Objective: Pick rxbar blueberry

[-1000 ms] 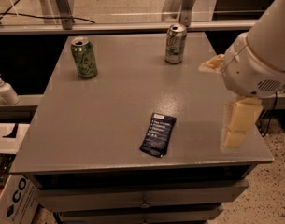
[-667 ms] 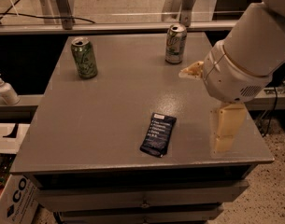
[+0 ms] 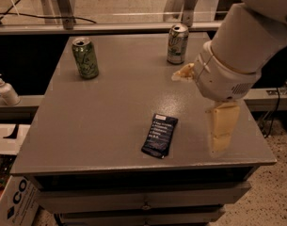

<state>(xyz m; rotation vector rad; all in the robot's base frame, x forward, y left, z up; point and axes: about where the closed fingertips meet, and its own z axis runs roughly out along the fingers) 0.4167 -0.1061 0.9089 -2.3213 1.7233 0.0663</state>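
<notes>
Two green cans (image 3: 85,58) (image 3: 177,43) behind rxbar blueberry (image 3: 160,135); tool (image 3: 197,111) hovers right

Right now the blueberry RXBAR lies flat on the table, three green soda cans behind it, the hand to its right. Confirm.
Wrong count: the camera view shows two, the left green soda can and the right green soda can. The blueberry RXBAR does lie flat on the table, the hand to its right.

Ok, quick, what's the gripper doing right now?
Gripper: jaws open, holding nothing, over the right side of the table, right of the rxbar blueberry.
</notes>
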